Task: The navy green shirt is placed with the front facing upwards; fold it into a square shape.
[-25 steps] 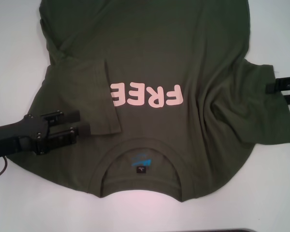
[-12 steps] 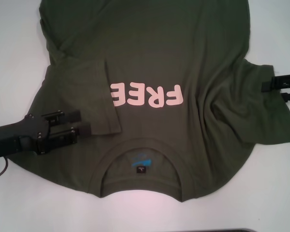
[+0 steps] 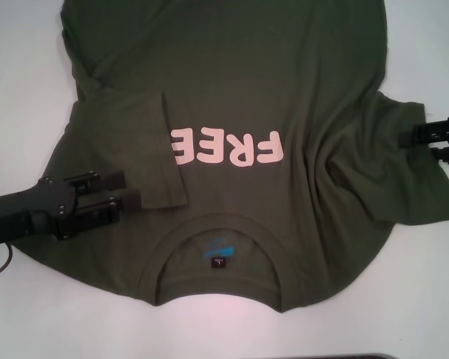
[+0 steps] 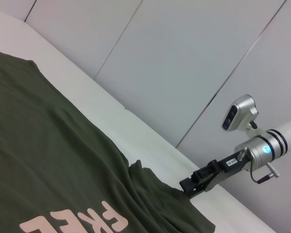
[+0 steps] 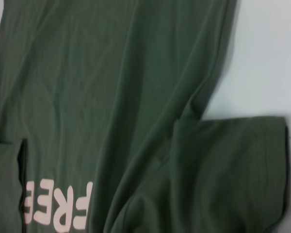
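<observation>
Head view crops the navy green shirt (left gripper parted, right gripper unclear)

White tabletop carrying one garment.
The navy green shirt is lying spread across it, filling the frame's centre, collar toward the bottom edge.
</observation>
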Available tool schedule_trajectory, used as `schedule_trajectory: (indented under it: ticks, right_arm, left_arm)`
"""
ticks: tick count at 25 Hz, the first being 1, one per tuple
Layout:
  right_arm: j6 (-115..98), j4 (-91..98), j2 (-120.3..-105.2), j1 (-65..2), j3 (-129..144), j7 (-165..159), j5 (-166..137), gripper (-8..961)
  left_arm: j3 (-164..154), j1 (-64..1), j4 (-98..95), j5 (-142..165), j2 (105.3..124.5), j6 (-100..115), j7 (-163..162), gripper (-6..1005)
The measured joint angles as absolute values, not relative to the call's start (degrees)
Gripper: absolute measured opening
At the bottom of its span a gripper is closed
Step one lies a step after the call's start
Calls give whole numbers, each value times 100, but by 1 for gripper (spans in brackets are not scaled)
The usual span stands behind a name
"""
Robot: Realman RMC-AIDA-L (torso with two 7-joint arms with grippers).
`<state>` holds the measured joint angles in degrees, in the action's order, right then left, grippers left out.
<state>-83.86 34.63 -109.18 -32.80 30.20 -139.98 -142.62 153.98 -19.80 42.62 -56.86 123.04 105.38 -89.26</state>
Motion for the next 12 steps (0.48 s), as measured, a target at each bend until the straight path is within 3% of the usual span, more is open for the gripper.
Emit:
schedule_trajectory:
  ticks: [12]
  right_arm:
    - [-8435,3428,-10915,-3315,3059,-13981,-14239,741]
  left_arm:
    - [15398,-1995,4262,-5686,12304,10538,-8938,631]
